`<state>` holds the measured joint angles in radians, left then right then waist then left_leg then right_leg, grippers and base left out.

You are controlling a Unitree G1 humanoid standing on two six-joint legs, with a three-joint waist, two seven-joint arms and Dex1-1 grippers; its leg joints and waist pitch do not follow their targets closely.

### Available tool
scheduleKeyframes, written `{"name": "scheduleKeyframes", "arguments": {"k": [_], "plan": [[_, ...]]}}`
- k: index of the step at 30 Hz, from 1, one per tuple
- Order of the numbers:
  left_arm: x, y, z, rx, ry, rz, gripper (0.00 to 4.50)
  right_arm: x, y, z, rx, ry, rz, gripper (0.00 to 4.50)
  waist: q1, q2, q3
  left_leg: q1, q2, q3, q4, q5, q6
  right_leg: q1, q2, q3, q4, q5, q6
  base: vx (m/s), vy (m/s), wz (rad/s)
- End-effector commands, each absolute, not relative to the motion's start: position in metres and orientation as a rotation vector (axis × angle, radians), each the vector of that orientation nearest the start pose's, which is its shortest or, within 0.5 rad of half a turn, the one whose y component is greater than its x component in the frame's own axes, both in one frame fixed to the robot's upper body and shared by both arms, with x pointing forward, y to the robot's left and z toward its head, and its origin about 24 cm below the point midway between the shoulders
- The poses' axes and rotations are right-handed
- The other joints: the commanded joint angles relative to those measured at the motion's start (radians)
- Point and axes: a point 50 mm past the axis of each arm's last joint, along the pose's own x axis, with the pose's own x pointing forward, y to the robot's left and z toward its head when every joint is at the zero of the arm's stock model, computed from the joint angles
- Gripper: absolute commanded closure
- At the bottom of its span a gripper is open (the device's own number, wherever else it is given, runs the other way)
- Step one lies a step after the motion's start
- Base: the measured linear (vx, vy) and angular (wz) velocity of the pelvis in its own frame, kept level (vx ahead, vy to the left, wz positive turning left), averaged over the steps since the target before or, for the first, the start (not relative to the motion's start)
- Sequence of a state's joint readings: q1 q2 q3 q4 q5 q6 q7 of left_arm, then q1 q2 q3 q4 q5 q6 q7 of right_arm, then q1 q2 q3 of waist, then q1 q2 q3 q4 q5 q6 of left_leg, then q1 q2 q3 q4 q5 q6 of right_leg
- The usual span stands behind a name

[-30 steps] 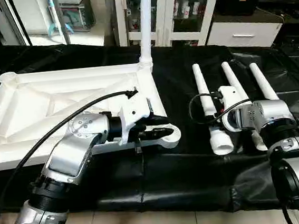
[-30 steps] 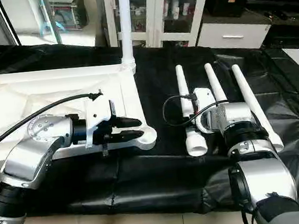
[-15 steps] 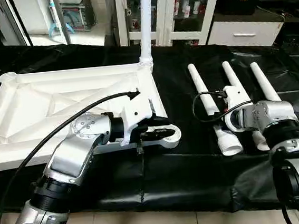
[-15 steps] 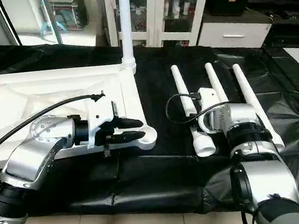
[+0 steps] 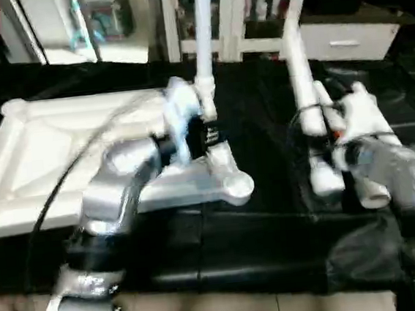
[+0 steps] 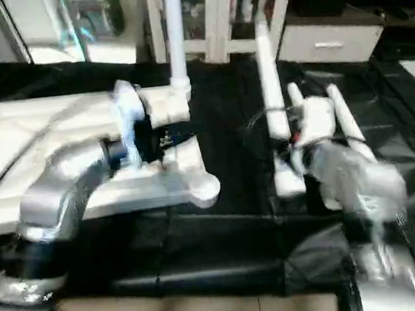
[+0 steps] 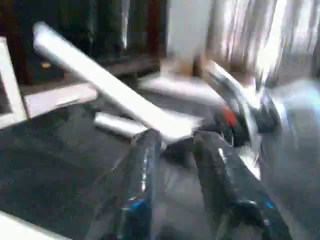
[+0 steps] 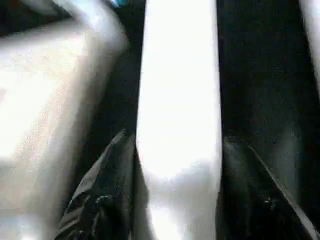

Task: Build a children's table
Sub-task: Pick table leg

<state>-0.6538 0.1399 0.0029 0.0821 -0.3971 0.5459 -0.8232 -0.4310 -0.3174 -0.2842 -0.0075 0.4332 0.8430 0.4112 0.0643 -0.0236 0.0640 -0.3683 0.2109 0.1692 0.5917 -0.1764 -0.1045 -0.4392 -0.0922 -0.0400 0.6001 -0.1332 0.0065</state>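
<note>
**Leg in the right claw, empty socket to its lower left**

The right gripper [image 8: 177, 200] is closed on a leg [image 5: 298, 66]: in the right wrist view the white shaft runs straight up between the two dark fingers [image 8: 102, 200]. In the left eye view that leg stands tilted in the upper right of centre, thick end low at the claw, thin end rising toward the top of the frame. Two more legs [image 5: 368, 184] lie on the black cloth [image 5: 274, 237] at right, pointing up-frame.

The tabletop [image 5: 38, 157] lies underside up across the left half. One leg [image 5: 203, 46] already stands upright in its far right corner, at top centre. The near right corner socket [image 5: 238, 188] is empty, just below centre, to the lower left of the held leg's thick end.

The left gripper [image 7: 175, 150] sits above the tabletop's right rim, near the standing leg. Its fingers stand a narrow gap apart and grip nothing.

The left gripper is the nearer one to the empty socket. I judge the leg must swing upright, thick end down, then travel left to that socket.
</note>
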Motion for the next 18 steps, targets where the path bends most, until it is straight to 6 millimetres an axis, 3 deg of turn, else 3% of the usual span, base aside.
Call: {"name": "scheduleKeyframes", "arguments": {"k": [1,2,3,6,9,11,12,14,17,18], "plan": [[0.323,0.079,0.182,-0.249,-0.054,-1.139,2.70,0.301,-0.198,0.147,0.233,0.132,0.534,2.68,0.006,-0.006,-0.076,-0.002,-0.007,0.015,-0.064,-0.209,0.045,0.073,-0.011,0.015,-0.064,-0.239,-0.180,0.000,0.000,0.00],[0.323,0.078,0.183,-0.254,-0.056,-1.142,2.70,0.297,-0.195,0.148,0.219,0.127,0.570,2.68,0.005,-0.005,-0.076,-0.001,-0.007,0.015,-0.064,-0.207,0.048,0.071,-0.012,0.014,-0.065,-0.245,-0.179,0.000,0.000,0.00],[0.325,0.077,0.184,-0.267,-0.044,-1.135,2.57,0.293,-0.192,0.149,0.194,0.118,0.615,2.68,-0.001,-0.005,-0.069,-0.002,-0.008,0.015,-0.066,-0.235,0.048,0.066,-0.010,0.012,-0.074,-0.299,-0.166,0.000,0.000,0.00],[0.330,0.070,0.181,-0.312,0.043,-1.130,2.42,0.284,-0.179,0.153,0.159,0.095,0.724,2.68,-0.004,-0.010,-0.064,0.004,-0.011,0.015,-0.066,-0.281,0.038,0.056,-0.011,0.011,-0.092,-0.443,-0.109,0.000,0.000,0.00],[0.332,0.064,0.183,-0.364,0.079,-1.122,2.07,0.282,-0.171,0.155,0.128,0.074,0.763,2.68,-0.004,-0.010,-0.065,-0.001,-0.010,0.012,-0.066,-0.269,0.030,0.057,-0.013,0.010,-0.092,-0.458,-0.094,0.000,0.000,0.00],[0.335,0.063,0.185,-0.406,0.102,-1.098,2.04,0.280,-0.165,0.156,0.112,0.055,0.793,2.68,-0.001,-0.009,-0.068,-0.001,-0.009,0.010,-0.066,-0.256,0.029,0.057,-0.014,0.009,-0.091,-0.438,-0.095,0.000,0.000,0.00],[0.336,0.063,0.186,-0.424,0.110,-1.086,1.96,0.277,-0.163,0.156,0.107,0.047,0.812,2.68,-0.001,-0.018,-0.072,-0.002,-0.009,0.011,-0.064,-0.244,0.033,0.060,-0.013,0.009,-0.089,-0.413,-0.101,0.000,0.000,0.00],[0.339,0.064,0.188,-0.447,0.113,-1.058,1.66,0.275,-0.159,0.155,0.104,0.041,0.842,2.68,0.002,-0.015,-0.071,-0.005,-0.008,0.011,-0.065,-0.225,0.038,0.061,-0.015,0.011,-0.085,-0.385,-0.110,0.000,0.000,0.00],[0.345,0.068,0.189,-0.499,0.129,-0.994,1.57,0.273,-0.153,0.153,0.094,0.040,0.870,2.68,0.003,-0.022,-0.073,-0.009,-0.008,0.012,-0.062,-0.189,0.052,0.065,-0.014,0.012,-0.076,-0.307,-0.136,0.000,0.000,0.00],[0.350,0.069,0.188,-0.516,0.136,-0.949,1.31,0.273,-0.150,0.151,0.091,0.044,0.880,2.68,0.005,-0.021,-0.075,-0.008,-0.009,0.012,-0.061,-0.167,0.057,0.067,-0.015,0.013,-0.073,-0.283,-0.144,0.000,0.000,0.00]]}}
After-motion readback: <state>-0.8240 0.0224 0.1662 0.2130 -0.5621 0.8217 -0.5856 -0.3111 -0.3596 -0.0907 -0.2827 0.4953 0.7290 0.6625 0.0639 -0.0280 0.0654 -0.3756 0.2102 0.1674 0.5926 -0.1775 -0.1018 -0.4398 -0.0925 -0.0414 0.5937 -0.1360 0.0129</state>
